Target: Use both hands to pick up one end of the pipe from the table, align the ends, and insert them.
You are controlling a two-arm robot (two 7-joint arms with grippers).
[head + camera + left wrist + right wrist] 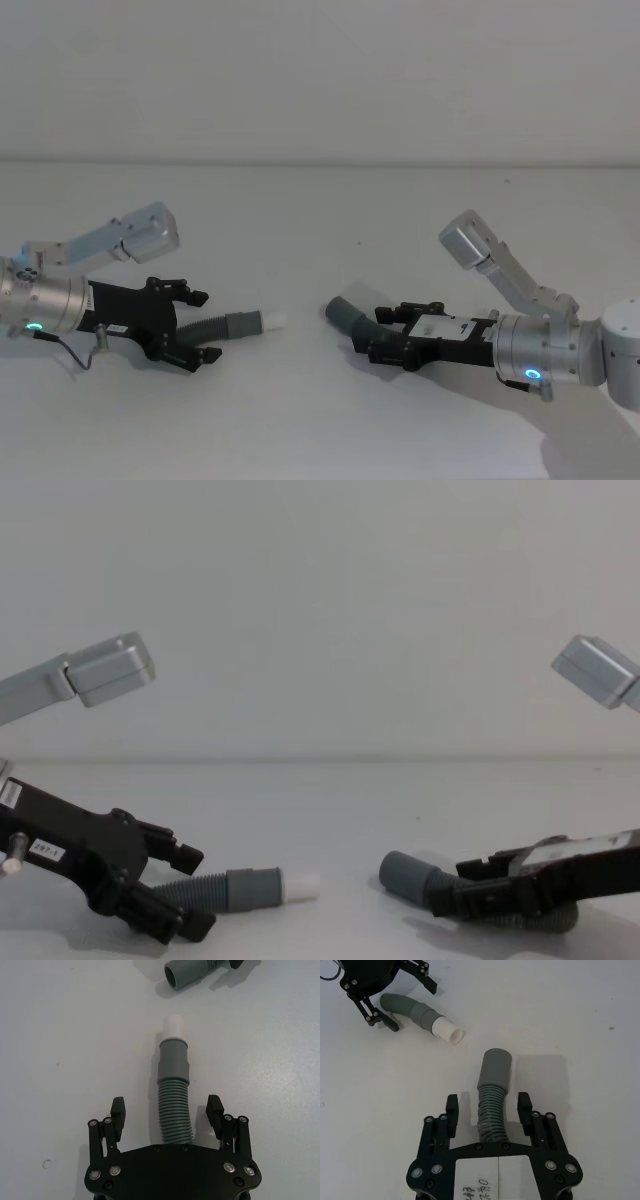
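Nearest you, the left gripper sits low on the table, its fingers spread to either side of the corrugated body of the plug piece with a clear gap on both sides; it brackets the hose but pinches nothing. The right gripper is placed the same way on its side, its fingers spread wide about the ribbed part of the socket piece, also not clamped. Both straddle the ribs behind the smooth ends, probably so that the mating ends stay free beyond the fingertips. Further out, the plug piece lies flat on the table, grey collar then white plug tip pointing toward the right side. The socket cuff points back toward it and looks tilted slightly upward; you cannot tell whether it is off the surface. The two ends are near each other but apart and off axis. Judgement: grasp stage, nothing lifted. Closing both pincers comes first; expect the flexible ribs to bend, so alignment needs care. Beyond lies the far table and a plain wall.
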